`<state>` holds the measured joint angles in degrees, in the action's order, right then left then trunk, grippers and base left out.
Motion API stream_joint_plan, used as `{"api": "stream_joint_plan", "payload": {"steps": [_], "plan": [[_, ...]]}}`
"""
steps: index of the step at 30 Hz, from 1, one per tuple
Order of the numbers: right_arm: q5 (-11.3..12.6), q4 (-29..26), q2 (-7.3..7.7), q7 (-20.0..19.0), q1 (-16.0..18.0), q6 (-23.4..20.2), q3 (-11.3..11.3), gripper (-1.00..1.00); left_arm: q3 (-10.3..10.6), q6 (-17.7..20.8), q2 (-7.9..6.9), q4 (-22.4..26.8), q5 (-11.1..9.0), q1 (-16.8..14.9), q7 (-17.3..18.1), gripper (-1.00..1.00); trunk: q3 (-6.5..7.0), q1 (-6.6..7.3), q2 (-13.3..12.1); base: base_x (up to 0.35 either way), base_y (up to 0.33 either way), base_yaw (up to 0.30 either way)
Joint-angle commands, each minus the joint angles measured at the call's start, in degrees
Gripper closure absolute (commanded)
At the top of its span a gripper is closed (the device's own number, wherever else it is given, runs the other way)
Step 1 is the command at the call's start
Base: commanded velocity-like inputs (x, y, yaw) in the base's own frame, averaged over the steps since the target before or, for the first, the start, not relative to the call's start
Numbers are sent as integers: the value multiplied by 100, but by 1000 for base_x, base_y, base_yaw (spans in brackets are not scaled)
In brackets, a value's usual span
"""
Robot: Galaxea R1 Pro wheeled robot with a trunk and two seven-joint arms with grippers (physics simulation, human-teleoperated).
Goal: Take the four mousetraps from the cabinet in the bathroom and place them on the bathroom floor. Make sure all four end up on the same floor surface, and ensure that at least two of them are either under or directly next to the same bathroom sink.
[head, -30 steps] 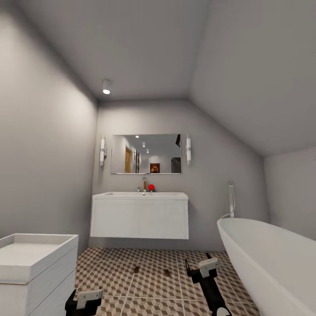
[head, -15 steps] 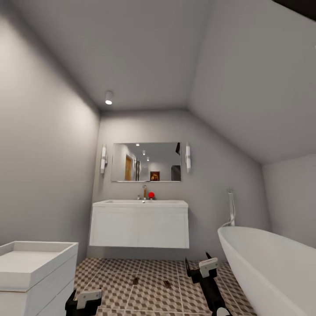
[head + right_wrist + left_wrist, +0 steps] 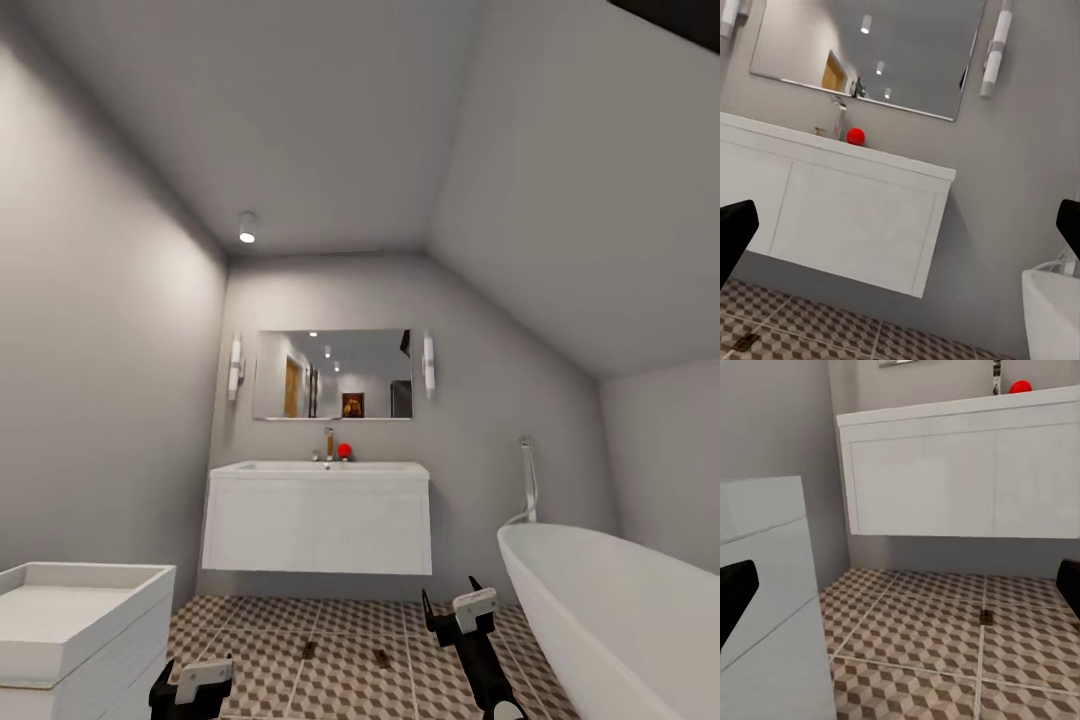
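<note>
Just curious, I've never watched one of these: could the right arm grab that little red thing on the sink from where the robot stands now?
Probably not. The right gripper hangs low over the bathroom floor, well short of the bathroom sink, and the red thing sits at the back.

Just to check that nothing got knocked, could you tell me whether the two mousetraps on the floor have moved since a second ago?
No. Both mousetraps lie at the same spots on the bathroom floor before the bathroom sink; the camera shifted, not them.

Both arms hang low. The left gripper and the right gripper each hold nothing, fingers spread wide apart.
</note>
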<state>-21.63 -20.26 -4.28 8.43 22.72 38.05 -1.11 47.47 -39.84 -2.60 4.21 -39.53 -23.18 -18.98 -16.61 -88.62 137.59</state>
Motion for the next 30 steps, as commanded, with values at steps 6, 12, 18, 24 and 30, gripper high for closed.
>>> {"api": "stream_joint_plan", "payload": {"steps": [6,12,18,24,30], "plan": [[-61,19,-2,45,5,10,-12,-100,47,2,-3,10,-5,-2,-53,-100,99,133,-237,0,0,0],[-61,21,-2,45,5,10,-12,-100,47,9,-3,10,-2,-2,-53,-100,207,265,-477,0,0,0],[-61,22,-2,45,5,10,-12,-100,45,11,-3,10,-2,-2,-53,-100,314,397,-718,0,0,0],[-61,22,-2,45,5,10,-12,-100,45,11,-3,10,-2,-2,-53,-100,422,529,-959,0,0,0],[-61,22,-2,45,5,10,-12,-100,43,11,-3,8,-2,-2,-53,-100,530,661,-1199,0,0,0]]}}
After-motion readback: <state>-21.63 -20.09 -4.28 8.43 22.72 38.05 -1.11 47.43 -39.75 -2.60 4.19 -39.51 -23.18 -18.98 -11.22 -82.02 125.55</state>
